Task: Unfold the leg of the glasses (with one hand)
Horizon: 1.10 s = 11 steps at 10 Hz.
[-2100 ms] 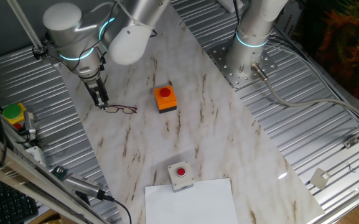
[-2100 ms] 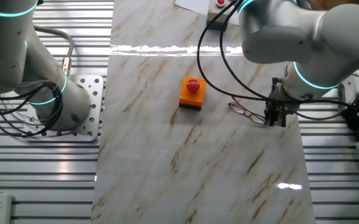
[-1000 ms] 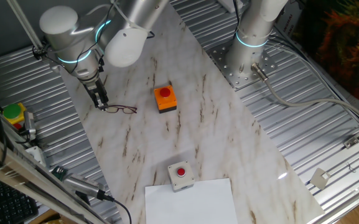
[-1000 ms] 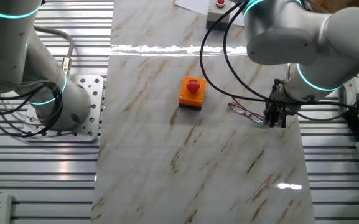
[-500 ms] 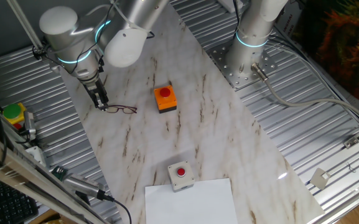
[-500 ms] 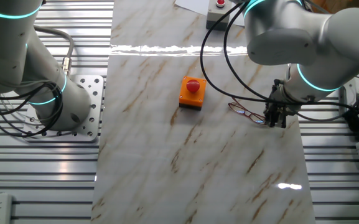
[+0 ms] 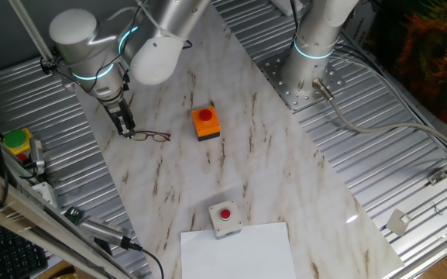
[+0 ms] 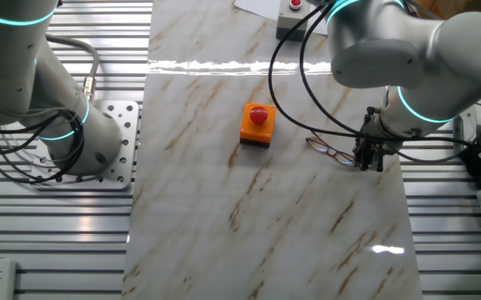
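Observation:
The glasses [image 7: 151, 136] lie flat on the marble table top, thin dark reddish wire frames with clear lenses; they also show in the other fixed view [image 8: 330, 152]. My gripper [image 7: 127, 130] points straight down at the left end of the glasses, fingertips at table level, also seen in the other fixed view [image 8: 369, 162]. Its dark fingers stand close together at the end of the frame where a temple arm sits. The frames do not show whether the fingers pinch the thin arm or only touch it.
An orange box with a red button [image 7: 205, 122] stands right of the glasses. A grey box with a red button [image 7: 225, 218] and a white sheet [image 7: 238, 252] lie at the near edge. A second arm's base [image 7: 310, 74] is bolted at the back right.
The arm's upper joints shifted slightly to the left over the first second. The gripper tip and the glasses have stayed in place since.

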Each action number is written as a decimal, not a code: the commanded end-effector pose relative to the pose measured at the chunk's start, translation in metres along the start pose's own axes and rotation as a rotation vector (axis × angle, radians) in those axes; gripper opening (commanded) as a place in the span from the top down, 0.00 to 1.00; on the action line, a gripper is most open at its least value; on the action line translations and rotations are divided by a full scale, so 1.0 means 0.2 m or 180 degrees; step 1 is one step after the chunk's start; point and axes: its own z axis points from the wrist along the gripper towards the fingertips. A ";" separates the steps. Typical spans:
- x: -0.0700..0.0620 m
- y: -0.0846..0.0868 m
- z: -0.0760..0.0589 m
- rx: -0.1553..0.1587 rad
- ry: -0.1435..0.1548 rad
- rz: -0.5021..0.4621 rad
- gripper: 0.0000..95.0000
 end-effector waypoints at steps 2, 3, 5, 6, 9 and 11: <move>0.00 0.00 0.00 -0.0004 0.0000 0.0010 0.80; 0.00 0.00 0.00 -0.0004 0.0001 0.0013 0.80; 0.00 0.00 0.00 -0.0009 0.0001 0.0030 1.00; 0.00 0.00 0.00 -0.0013 0.0002 0.0040 1.00; 0.00 0.00 0.00 -0.0013 -0.0001 0.0040 1.00; 0.00 0.00 0.00 -0.0009 -0.0009 0.0024 1.00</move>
